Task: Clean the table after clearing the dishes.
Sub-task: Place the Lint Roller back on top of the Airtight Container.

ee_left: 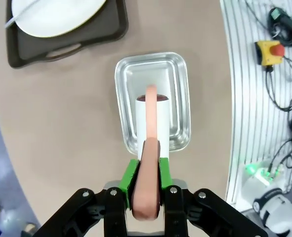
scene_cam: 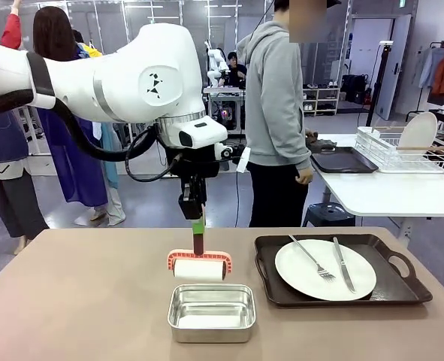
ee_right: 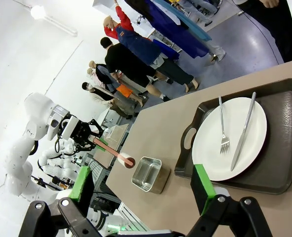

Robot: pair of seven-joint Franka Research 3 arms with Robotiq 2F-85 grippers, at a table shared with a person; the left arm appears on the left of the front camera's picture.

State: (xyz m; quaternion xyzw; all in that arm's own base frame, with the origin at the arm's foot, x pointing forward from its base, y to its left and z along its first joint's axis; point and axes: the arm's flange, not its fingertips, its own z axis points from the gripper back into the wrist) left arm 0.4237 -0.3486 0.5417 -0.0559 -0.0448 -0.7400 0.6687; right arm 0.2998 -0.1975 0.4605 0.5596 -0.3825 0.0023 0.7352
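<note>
The left end effector (scene_cam: pixel 198 224) grips a roller (scene_cam: pixel 200 268) by its handle, just above the pan (scene_cam: pixel 211 312); the right end effector (ee_right: pixel 142 185) stands wide, empty. A plate (scene_cam: pixel 304 274) on its tray (scene_cam: pixel 402 289) lies right of the pan, so clearing seems unfinished. Next, I judge, the roller goes down into the pan.

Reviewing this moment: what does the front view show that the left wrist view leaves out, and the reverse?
Front view: a person in a grey hoodie standing by the white table, which carries a dish rack. Left wrist view: the green pads clamped on the pink handle of the lint roller, and a red button among cables beyond the edge of the table. Both: the left gripper holding that roller over the steel pan, with the plate on its dark tray nearby.
</note>
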